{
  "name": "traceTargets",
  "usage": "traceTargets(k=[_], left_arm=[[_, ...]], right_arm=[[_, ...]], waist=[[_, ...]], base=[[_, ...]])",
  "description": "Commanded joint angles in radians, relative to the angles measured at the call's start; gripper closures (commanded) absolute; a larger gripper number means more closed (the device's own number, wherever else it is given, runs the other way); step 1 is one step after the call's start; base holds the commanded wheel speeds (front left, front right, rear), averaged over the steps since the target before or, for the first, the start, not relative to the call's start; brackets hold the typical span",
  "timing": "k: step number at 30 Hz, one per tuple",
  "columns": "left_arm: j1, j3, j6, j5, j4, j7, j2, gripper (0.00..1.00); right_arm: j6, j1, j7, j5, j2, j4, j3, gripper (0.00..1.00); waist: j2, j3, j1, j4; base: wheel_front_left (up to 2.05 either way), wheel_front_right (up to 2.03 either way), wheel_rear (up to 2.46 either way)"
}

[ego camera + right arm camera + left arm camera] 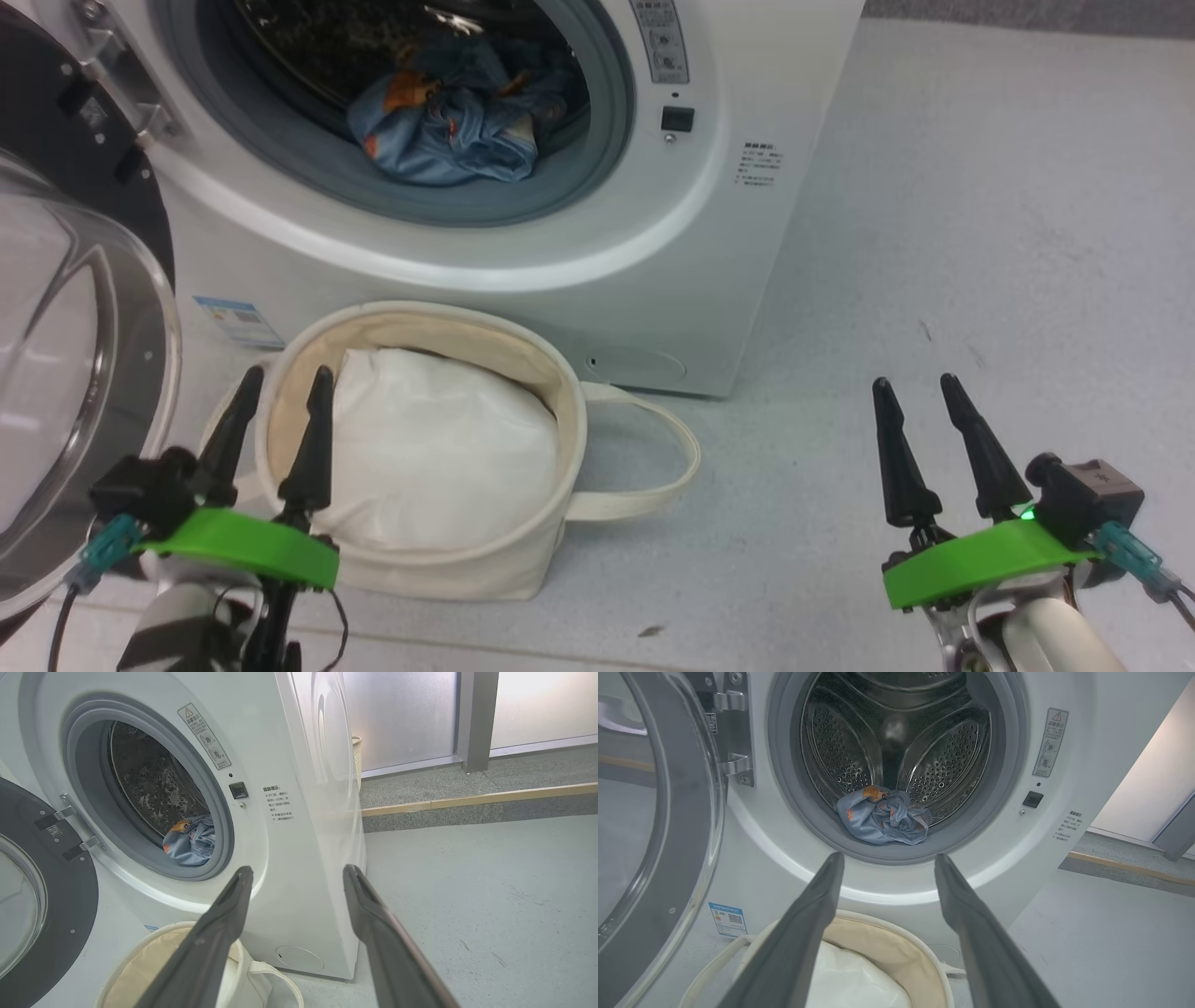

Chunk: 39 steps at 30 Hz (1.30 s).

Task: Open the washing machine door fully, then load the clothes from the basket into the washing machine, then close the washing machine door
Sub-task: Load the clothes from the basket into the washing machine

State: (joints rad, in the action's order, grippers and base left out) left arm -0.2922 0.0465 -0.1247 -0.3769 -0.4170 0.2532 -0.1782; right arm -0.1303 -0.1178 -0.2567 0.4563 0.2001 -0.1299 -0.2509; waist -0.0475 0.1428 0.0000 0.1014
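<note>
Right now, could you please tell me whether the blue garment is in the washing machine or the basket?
In the washing machine: the clothes lie crumpled just inside its opening; the basket holds a white cloth.

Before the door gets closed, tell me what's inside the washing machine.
The light blue clothes with orange-brown print lie bunched at the front of the drum, against the grey rubber ring. The steel walls behind look bare; what lies beneath the bundle is hidden.

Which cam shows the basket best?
Head view: the basket shows nearly whole, with rim, a loop handle and the white padded cloth inside. The left wrist view catches its far rim between the fingers; the right wrist view, part of the rim behind one finger.
</note>
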Motion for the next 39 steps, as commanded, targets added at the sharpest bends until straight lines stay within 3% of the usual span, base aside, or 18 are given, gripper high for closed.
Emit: traceTargets(k=[1, 9, 27, 39], left_arm=[[-0.057, -0.036, -0.006, 0.018, 0.022, 0.009, -0.012, 0.0], [-0.158, -0.007, -0.006, 0.015, 0.007, 0.009, -0.002, 0.0], [-0.484, 0.065, -0.006, -0.122, -0.041, 0.009, -0.063, 0.0], [-0.625, 0.08, -0.006, -0.13, -0.094, 0.009, -0.058, 0.0]], right_arm=[[0.0, -0.026, -0.005, -0.012, 0.007, 0.037, -0.019, 0.0], [0.0, -0.059, -0.005, -0.04, -0.006, 0.059, -0.012, 0.0], [0.0, -0.231, -0.005, -0.139, -0.031, 0.126, -0.01, 0.0], [0.0, -0.312, -0.005, -0.177, -0.031, 0.148, -0.008, 0.0]], waist=[[-0.0001, 0.02, 0.0, -0.004], [-0.0001, 0.121, 0.0, -0.019], [-0.0001, 0.417, 0.0, -0.03], [-0.0001, 0.515, 0.0, -0.011]], base=[[0.0, 0.0, 0.0], [0.0, 0.0, 0.0], [0.0, 0.0, 0.0], [0.0, 0.0, 0.0]])
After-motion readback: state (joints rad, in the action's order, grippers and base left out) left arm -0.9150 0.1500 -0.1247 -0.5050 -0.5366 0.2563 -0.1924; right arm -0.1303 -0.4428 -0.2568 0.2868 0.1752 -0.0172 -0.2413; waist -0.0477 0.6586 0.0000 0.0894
